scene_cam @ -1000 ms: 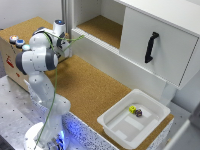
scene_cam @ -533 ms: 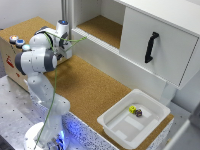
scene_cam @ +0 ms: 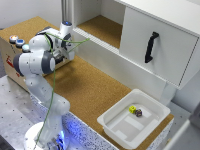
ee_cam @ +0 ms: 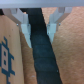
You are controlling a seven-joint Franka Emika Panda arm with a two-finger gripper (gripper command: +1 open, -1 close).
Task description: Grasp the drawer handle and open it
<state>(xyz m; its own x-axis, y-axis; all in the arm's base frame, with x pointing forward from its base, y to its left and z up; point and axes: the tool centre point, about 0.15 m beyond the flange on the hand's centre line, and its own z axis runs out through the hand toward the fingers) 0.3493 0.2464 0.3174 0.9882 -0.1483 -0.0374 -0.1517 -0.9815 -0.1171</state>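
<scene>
The drawer (scene_cam: 165, 35) is a large white box-like unit at the exterior view's right, with its plain front closed. On that front sits the drawer handle (scene_cam: 151, 47), a slim black bar set upright. My gripper (scene_cam: 75, 46) hovers far from it, at the exterior view's left, beside a cardboard box (scene_cam: 12, 55). In the wrist view its two pale fingers (ee_cam: 22, 17) stand apart, but the gripper (ee_cam: 39, 20) is partly closed and most likely holds something. A dark strip (ee_cam: 42, 55) runs through the gap between them. The handle is out of the wrist view.
A cork-covered surface (scene_cam: 90, 85) stretches between my arm and the drawer. A white tray (scene_cam: 115, 131) with two small cubes stands at the front right. A long low white panel (scene_cam: 107, 55) borders the cork. An open cork-floored compartment (scene_cam: 102, 27) lies behind it.
</scene>
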